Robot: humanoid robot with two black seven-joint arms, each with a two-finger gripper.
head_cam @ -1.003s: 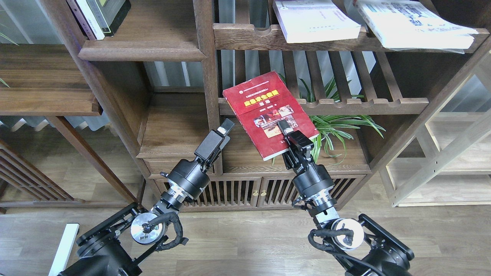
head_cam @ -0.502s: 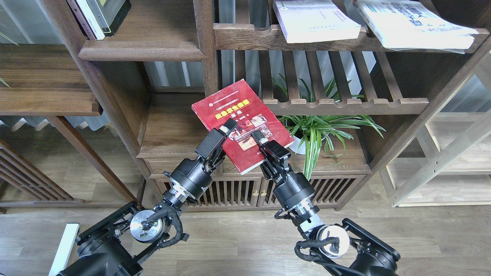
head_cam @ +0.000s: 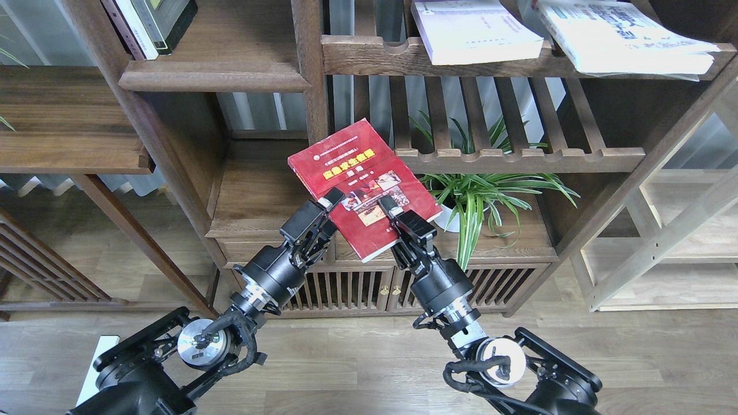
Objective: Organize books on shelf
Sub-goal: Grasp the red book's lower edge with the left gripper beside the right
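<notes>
Mid-frame, the dark red book (head_cam: 362,185) is clamped by the right claw (head_cam: 387,208). Left claw (head_cam: 330,203) is at its edge, grip can't be told. Handover's probably next, then the shelf (head_cam: 259,199).

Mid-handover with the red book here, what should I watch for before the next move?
1. The right gripper pinches the red book only near its lower edge, so the tilted cover could sag or slip.
2. The left gripper sits at the book's left edge; whether it grips is unclear, so releasing now may drop it.
3. The book's upper part overlaps the upright post; swinging left might clip it.
</notes>
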